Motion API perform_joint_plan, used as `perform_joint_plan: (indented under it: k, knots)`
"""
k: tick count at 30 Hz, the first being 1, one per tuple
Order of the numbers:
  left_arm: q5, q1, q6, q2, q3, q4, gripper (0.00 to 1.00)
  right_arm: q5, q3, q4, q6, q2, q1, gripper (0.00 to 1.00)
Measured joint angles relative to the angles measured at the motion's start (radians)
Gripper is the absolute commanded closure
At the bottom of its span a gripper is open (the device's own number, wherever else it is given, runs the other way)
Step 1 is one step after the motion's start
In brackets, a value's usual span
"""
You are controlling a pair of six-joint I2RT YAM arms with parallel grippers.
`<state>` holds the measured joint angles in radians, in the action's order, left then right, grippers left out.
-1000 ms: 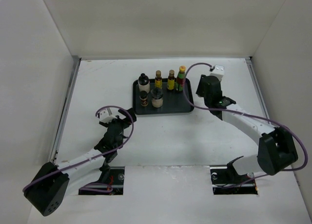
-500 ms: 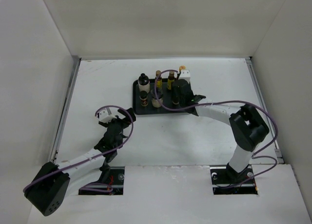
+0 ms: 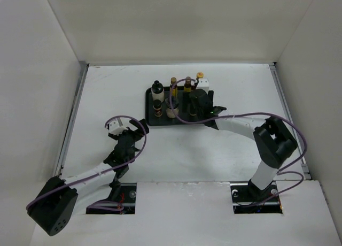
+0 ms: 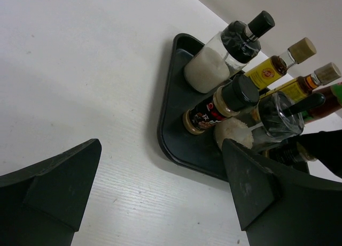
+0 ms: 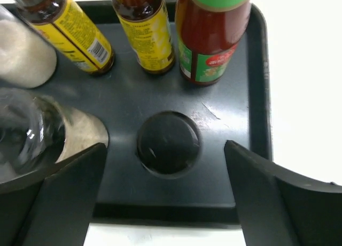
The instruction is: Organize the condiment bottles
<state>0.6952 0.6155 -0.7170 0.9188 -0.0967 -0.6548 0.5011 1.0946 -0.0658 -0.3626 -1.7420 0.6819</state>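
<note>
The condiment bottles stand on a flat black tray (image 3: 160, 121). Its back row holds a white black-capped bottle (image 3: 157, 88), two slim yellow-labelled bottles (image 5: 80, 37) (image 5: 147, 32) and a red bottle (image 5: 211, 37) with an orange cap. In front are a dark shaker (image 4: 219, 107) and a squat beige jar (image 3: 171, 109). My right gripper (image 5: 164, 147) hovers open over the tray's front right. Its fingers stand apart on either side of a second dark shaker (image 5: 168, 144), seen cap-on from above. My left gripper (image 4: 160, 144) is open and empty above the table, left of the tray.
White walls enclose the table on the left, back and right. The tray rim (image 5: 259, 85) runs just right of the red bottle. The right arm (image 3: 240, 125) reaches across from the right, with a purple cable looping over the bottles.
My right gripper swung left from beside the tray to over its front right part, then opened. A dark shaker now stands free between its fingers. The left arm has not moved.
</note>
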Motion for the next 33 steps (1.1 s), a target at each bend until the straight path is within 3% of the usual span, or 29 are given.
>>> perform_joint_plan:
  k: [7,12,19,24,25,27,30,31,33]
  knots:
    - [0.001,-0.013,0.0,0.014,-0.011,0.023,0.0,0.017,-0.133,-0.023,-0.01,0.315,-0.002,0.0]
    - [0.008,-0.035,-0.004,0.01,-0.083,0.162,0.0,0.078,-0.31,-0.13,-0.051,0.536,-0.05,0.0]
    - [0.005,-0.06,-0.024,-0.05,-0.198,0.412,0.0,0.13,-0.515,-0.156,-0.178,0.57,-0.217,0.0]
    - [-0.004,-0.1,-0.026,-0.071,-0.237,0.566,0.0,0.142,-0.595,-0.188,-0.253,0.554,-0.255,0.0]
    - [-0.008,-0.121,-0.027,-0.071,-0.243,0.598,0.0,0.138,-0.605,-0.194,-0.262,0.556,-0.257,0.03]
    - [-0.018,-0.153,-0.027,-0.071,-0.257,0.658,0.0,0.124,-0.626,-0.211,-0.271,0.577,-0.262,0.22]
    - [-0.027,-0.177,-0.029,-0.072,-0.284,0.739,0.0,0.1,-0.675,-0.25,-0.287,0.657,-0.285,0.57]
    - [-0.029,-0.179,-0.03,-0.072,-0.293,0.761,0.0,0.092,-0.686,-0.261,-0.293,0.684,-0.294,0.64]
    - [-0.035,-0.179,-0.031,-0.072,-0.309,0.795,0.0,0.081,-0.696,-0.28,-0.305,0.718,-0.31,0.67]
